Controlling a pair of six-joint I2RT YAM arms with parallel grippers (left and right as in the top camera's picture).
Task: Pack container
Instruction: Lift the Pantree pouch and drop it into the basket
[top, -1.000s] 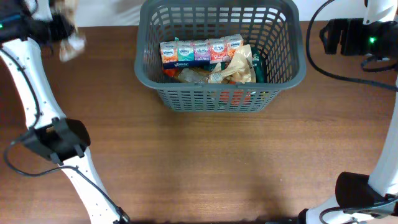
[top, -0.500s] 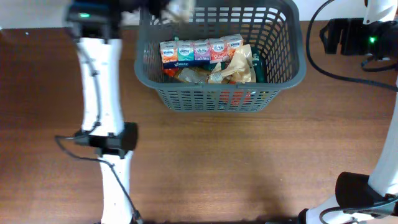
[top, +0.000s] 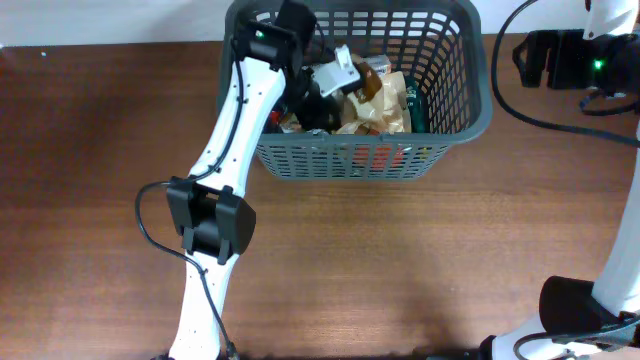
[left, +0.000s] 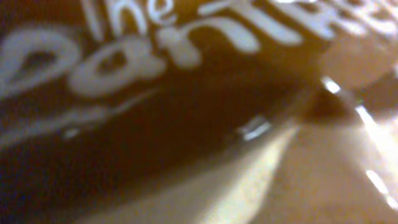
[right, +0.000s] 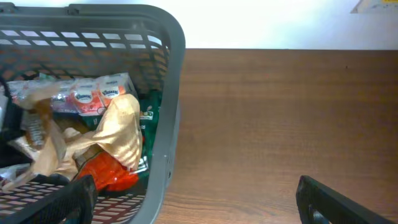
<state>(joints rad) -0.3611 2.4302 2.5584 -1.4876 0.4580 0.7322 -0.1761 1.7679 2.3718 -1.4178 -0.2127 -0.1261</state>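
- The left arm (top: 228, 150) rises from the near left of the table (top: 420, 270) and leans over the basket's left wall. Judging by that line, this is a placing reach into the load.
- The left gripper (top: 322, 88) sits low inside the container, among the packs. Its wrist view is filled by a glossy brown packet (left: 155, 124) with white lettering, pressed very close to the lens. The fingers do not show there, and overhead they blur into the goods, so it cannot be told how wide they stand.
- The container (top: 350, 160), a dark grey lattice basket, stands at the far middle of the table, upright.
- Inside it, a row of tissue packs (right: 81, 96) lies along the far side, partly hidden overhead by the arm. A crinkled tan bag (right: 121, 134) slumps in the middle. A red pack (right: 106, 174) lies under it at the near wall, and a green pack (right: 149, 118) stands against the right wall.
- The right gripper (right: 196, 186) hangs over bare table just right of the basket, its fingers spread wide with nothing between them, probably parked clear so the left arm has room.
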